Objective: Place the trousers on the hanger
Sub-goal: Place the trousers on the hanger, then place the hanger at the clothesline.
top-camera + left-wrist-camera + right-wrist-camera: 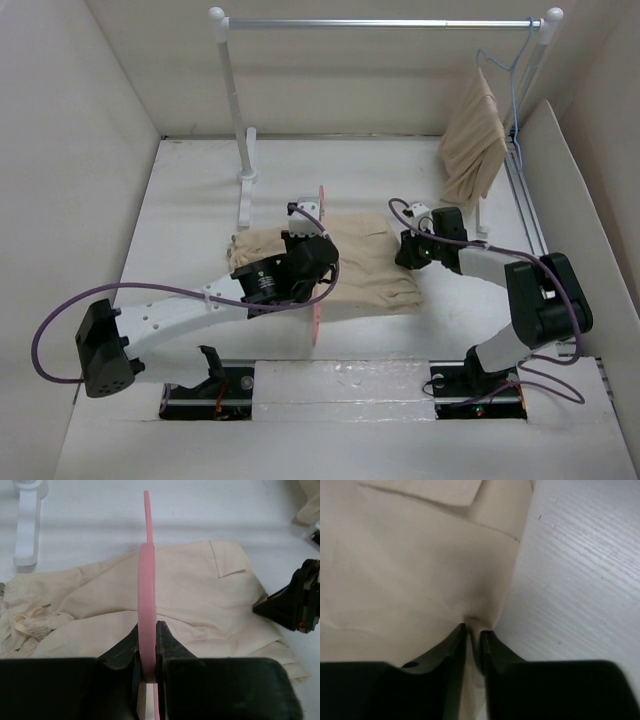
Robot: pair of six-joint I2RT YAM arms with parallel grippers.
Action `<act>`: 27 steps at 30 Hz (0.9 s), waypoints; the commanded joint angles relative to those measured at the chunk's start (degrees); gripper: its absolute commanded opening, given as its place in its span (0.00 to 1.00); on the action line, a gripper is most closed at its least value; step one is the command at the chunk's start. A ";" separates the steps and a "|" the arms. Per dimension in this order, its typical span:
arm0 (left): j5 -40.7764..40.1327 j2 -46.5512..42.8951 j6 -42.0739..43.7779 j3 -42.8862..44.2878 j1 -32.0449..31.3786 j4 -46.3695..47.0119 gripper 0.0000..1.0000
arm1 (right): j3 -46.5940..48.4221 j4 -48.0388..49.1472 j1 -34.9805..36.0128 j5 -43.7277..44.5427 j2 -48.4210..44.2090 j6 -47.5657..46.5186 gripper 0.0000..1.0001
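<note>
Pink hanger: clamped edge-on between the left fingers, standing upright over the cloth.
Trousers: folded flat on the white surface between the two arms, pocket flap showing.
Right side: the right fingers are slightly open around the trousers' right edge.
Step in hand: probably bringing the cloth over the hanger bar.
Doing it well: raise the right edge clear of the bar, hold the hanger level and steady, and draw the fabric across without letting the fold slip.
</note>
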 commanded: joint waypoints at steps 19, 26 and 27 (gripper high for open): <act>6.52 7.98 4.74 41.31 3.42 -15.63 0.00 | 28.33 -18.97 18.69 -0.36 -34.72 10.00 0.91; 8.20 10.62 6.59 45.98 3.43 -13.69 0.00 | 24.75 -7.52 28.28 0.43 -28.83 20.73 0.92; 8.37 10.79 6.59 46.85 3.43 -13.52 0.00 | 23.61 -5.16 28.81 -1.40 -27.78 22.05 0.92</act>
